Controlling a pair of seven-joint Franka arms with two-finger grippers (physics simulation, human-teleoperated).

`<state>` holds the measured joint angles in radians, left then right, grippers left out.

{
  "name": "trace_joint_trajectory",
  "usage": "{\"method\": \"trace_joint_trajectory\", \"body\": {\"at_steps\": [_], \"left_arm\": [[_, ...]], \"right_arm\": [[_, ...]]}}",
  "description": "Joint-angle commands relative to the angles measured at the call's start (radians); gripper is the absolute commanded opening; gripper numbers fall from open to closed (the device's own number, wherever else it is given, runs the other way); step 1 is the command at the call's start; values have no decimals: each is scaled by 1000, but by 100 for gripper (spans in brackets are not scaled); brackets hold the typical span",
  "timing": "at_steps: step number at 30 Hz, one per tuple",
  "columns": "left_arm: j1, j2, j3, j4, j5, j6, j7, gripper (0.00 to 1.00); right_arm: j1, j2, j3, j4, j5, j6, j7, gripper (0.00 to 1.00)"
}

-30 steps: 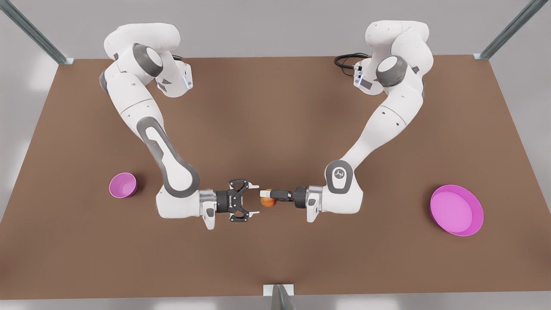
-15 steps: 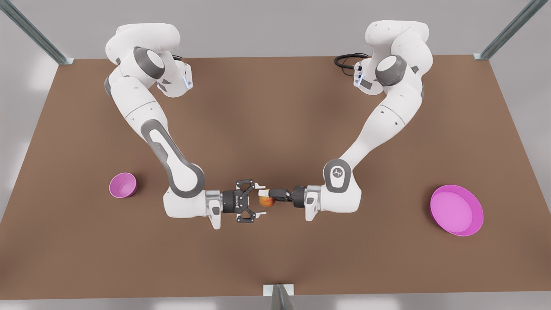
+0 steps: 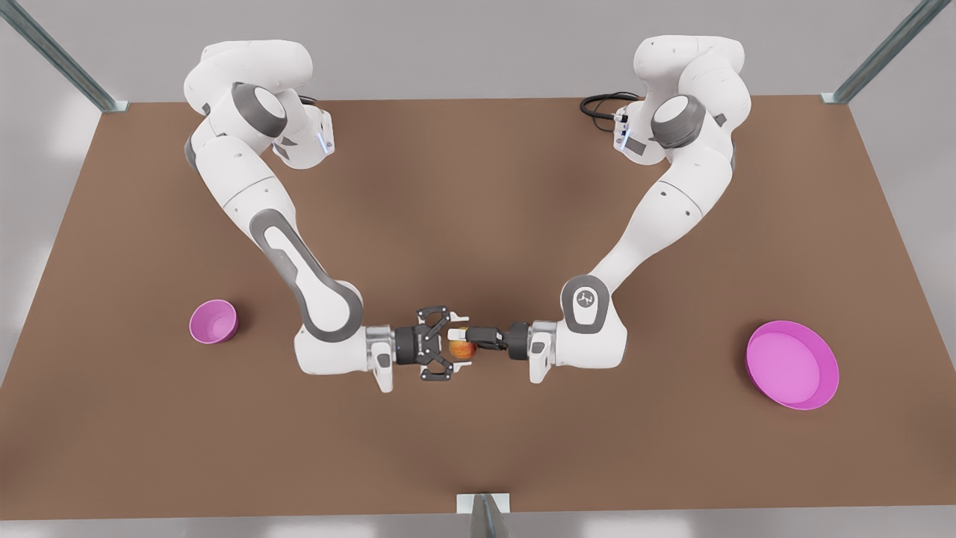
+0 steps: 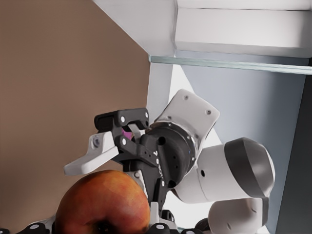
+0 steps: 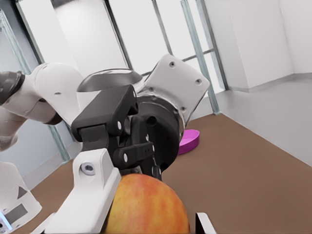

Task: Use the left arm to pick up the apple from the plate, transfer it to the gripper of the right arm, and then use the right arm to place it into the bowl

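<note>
Now 1 apple [image 3: 463, 348] gripped by left tool [image 3: 457, 345]; right tool [image 3: 452, 347] spread wide around it.

This is a simulated robot test cell, a bare lab-like room. A plain brown tabletop [image 3: 478, 209] fills most of the front view, with two white arms mounted at its upper edge, one at upper left and one at upper right. Slanting metal frame struts [image 3: 56, 52] cross the upper corners, and another post [image 3: 484, 514] stands at the bottom centre. Beyond the tabletop are smooth grey-white walls [image 5: 253, 39] and a pale floor, unfurnished; a black cable [image 3: 601, 104] coils by the upper-right arm's base.
</note>
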<state>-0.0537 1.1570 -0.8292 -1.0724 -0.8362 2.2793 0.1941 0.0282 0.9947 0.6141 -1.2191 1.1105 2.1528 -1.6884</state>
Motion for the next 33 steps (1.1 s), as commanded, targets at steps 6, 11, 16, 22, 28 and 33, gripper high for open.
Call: {"method": "trace_joint_trajectory", "body": {"at_steps": [6, 11, 16, 22, 28, 33], "left_arm": [[0, 1, -1, 0, -7, -3, 18, 72], [0, -2, -1, 2, -7, -3, 18, 72], [0, -2, -2, 2, -7, -1, 18, 88], [2, 0, -2, 0, -9, -3, 16, 100], [14, -13, -2, 2, -1, -6, -47, 100], [288, -345, -15, 9, 1008, -671, -386, 100]], "right_arm": [[1, 7, 7, 6, 6, -1, -51, 100], [1, 7, 7, 9, 6, -1, -51, 72], [-1, 7, 13, 10, 6, -1, -45, 69], [-17, 4, 13, 9, 0, -14, -50, 67], [-192, -5, 9, -8, -380, -234, -43, 67], [-398, -172, -3, -28, -968, -545, 29, 67]]}}
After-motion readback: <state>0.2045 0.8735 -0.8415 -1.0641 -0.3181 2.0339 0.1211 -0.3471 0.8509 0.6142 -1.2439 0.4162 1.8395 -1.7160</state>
